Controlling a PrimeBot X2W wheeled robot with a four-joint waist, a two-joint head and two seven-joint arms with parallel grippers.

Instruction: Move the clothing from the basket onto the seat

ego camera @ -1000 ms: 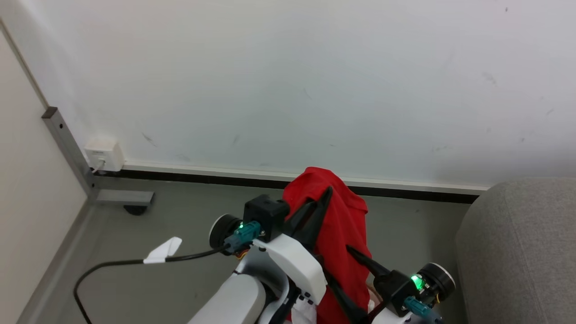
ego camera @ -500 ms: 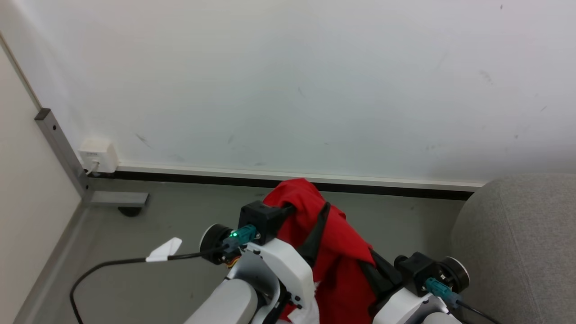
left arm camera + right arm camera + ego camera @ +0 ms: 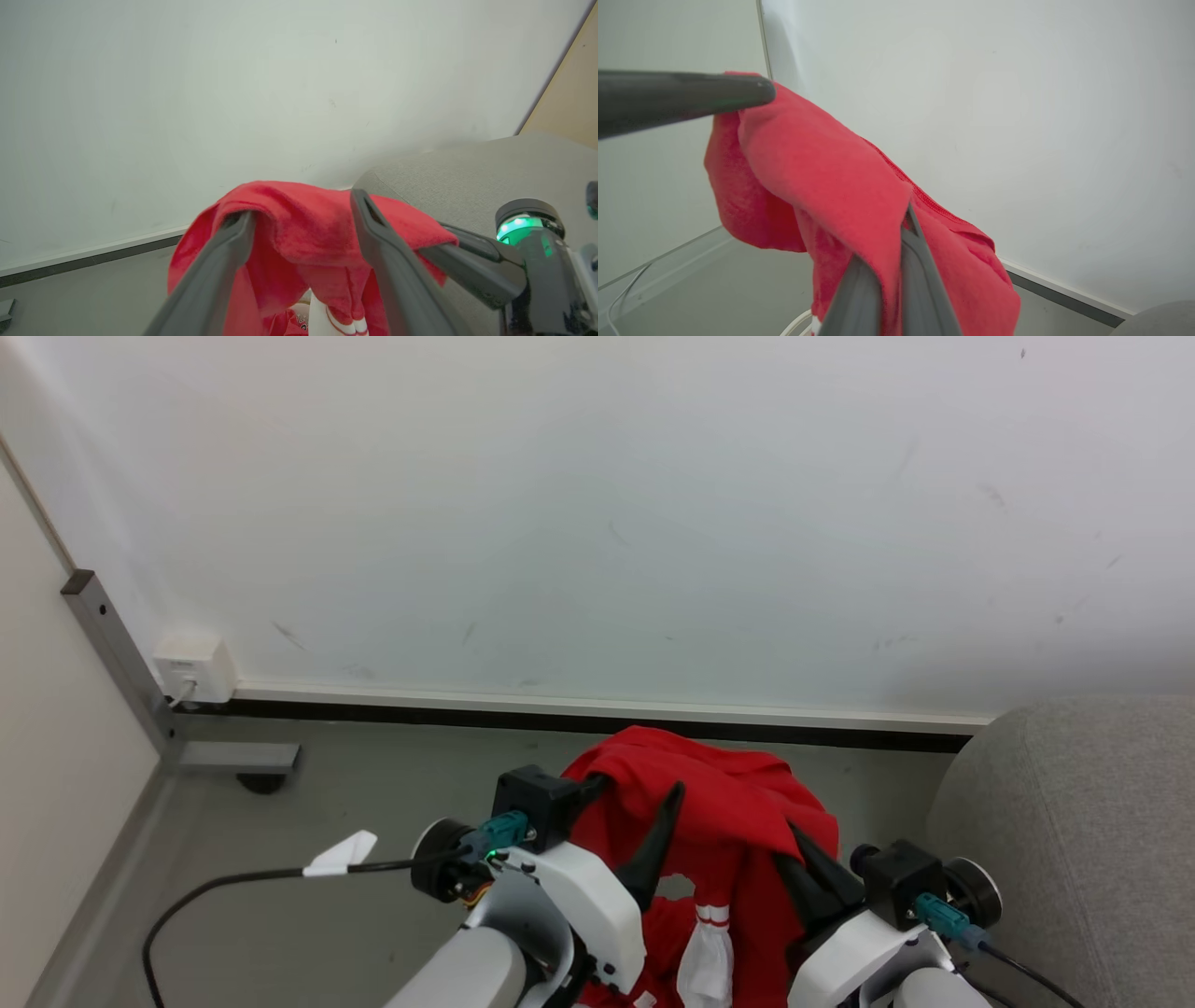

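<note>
The clothing [image 3: 719, 793], red with a white striped trim hanging below, is held up in front of the wall. My left gripper [image 3: 639, 789] is open; its outer finger is under the cloth and its inner finger [image 3: 658, 840] is bare, and the fabric drapes over both. In the left wrist view the clothing [image 3: 299, 219] lies across the spread left gripper [image 3: 301, 207]. My right gripper [image 3: 798, 849] is shut on the cloth's right part. Its own view has the right gripper [image 3: 906, 214] pinching a fold of the clothing [image 3: 817, 172]. The seat [image 3: 1074, 831] is at the right. The basket is out of view.
A white wall with a dark baseboard [image 3: 560, 714] runs behind. A wall socket [image 3: 191, 667] and a grey metal post [image 3: 112, 644] stand at the left. A black cable [image 3: 233, 879] with a white tag hangs from my left arm above the grey floor.
My left gripper has opened, and the cloth now rests on its fingers. My right gripper has shut on the clothing and moved right and up, spreading it. The camera has shifted a little.
</note>
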